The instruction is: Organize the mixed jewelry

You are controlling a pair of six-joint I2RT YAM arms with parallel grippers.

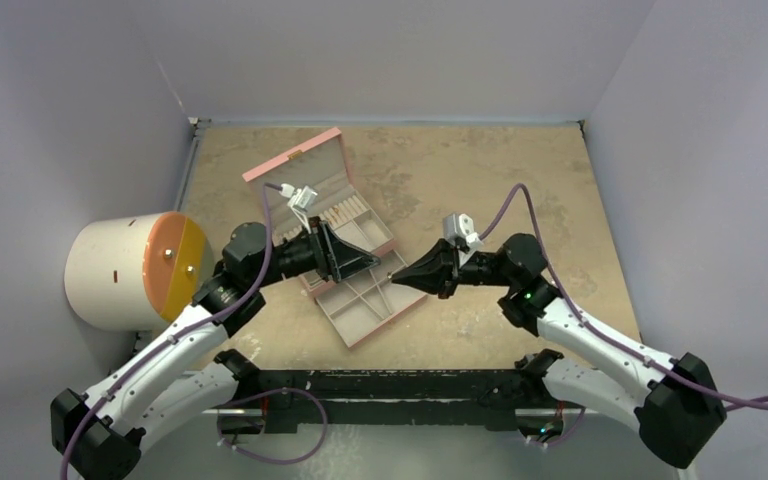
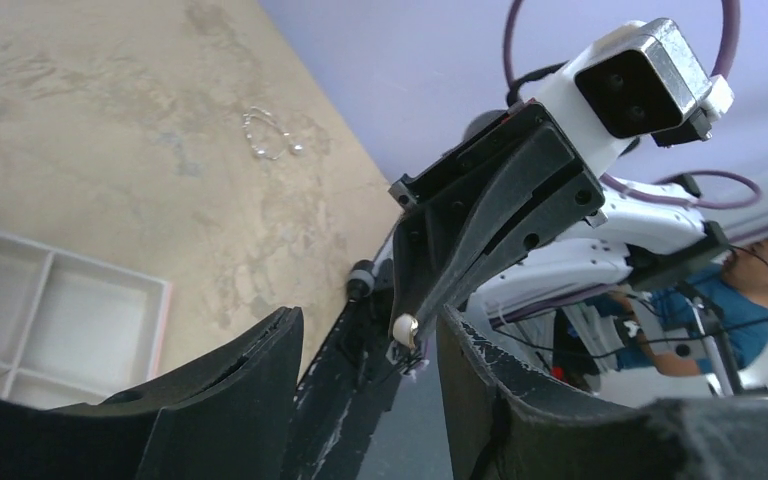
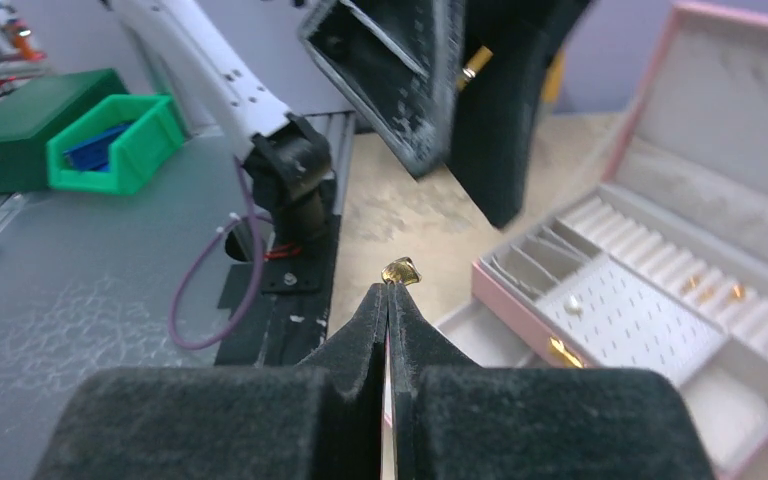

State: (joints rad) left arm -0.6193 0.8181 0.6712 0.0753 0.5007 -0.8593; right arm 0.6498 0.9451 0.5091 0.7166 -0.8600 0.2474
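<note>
Looks like a handoff: right hand (image 3: 389, 288) clenched on a tiny gold-coloured jewelry piece (image 3: 400, 271) by the open pink compartmented box's (image 1: 295, 158) 3 o'clock edge, left hand (image 2: 368, 320) part-open just beside the piece, so next up is a careful pinch.

L arm (image 1: 175, 345) & R arm (image 1: 590, 335): white links, blk joints, purple cables (image 1: 760, 403). L tool (image 1: 373, 261), R tool (image 1: 394, 277): blk wedges.

**Hard to make out**

The tiny gold-coloured metal piece (image 3: 401, 271) at the tips of the right tool (image 3: 389, 292) is too small to name, perhaps a ring. The black-and-white left arm (image 1: 175, 345) hides the middle of the pink compartmented box (image 1: 300, 165). A thin silvery tangle (image 2: 270, 135) on the beige surface (image 2: 110, 120) is blurred.
</note>
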